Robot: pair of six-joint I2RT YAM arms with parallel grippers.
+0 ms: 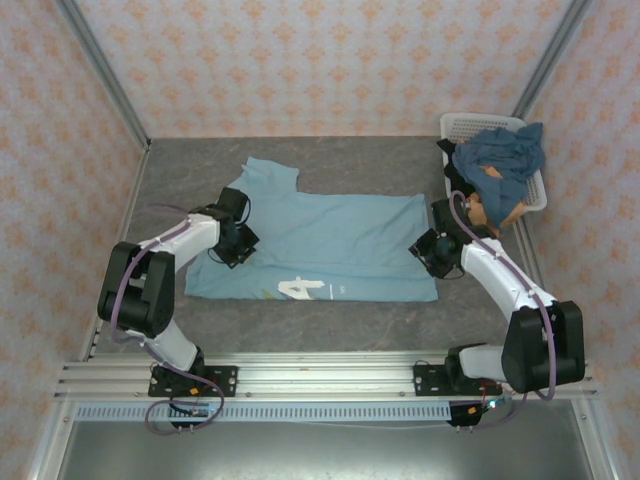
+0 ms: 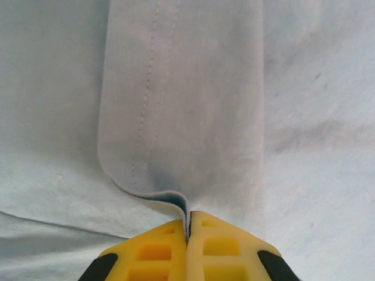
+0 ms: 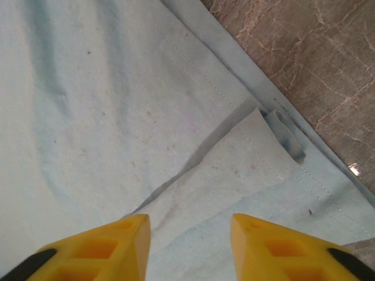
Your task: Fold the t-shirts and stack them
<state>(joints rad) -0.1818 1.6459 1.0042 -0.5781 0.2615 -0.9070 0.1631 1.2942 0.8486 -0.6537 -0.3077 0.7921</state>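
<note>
A light sky-blue t-shirt (image 1: 330, 240) lies spread flat mid-table, its white print (image 1: 300, 290) near the front edge. My left gripper (image 1: 238, 243) sits on the shirt's left side. In the left wrist view it (image 2: 188, 225) is shut on the ribbed edge of a stitched flap (image 2: 181, 117) of that shirt. At the shirt's right edge my right gripper (image 1: 432, 250) stands open. Its yellow fingers (image 3: 126, 234) straddle a folded-over hem corner (image 3: 246, 158) without pinching it. A slate-blue t-shirt (image 1: 500, 155) is bunched in the basket, with an orange-tan one (image 1: 492, 210) under it.
The white lattice basket (image 1: 455, 122) stands at the back right, close behind the right arm. Grey marbled tabletop (image 1: 190, 175) shows around the shirt and at the upper right of the right wrist view (image 3: 316, 52). Patterned walls enclose three sides.
</note>
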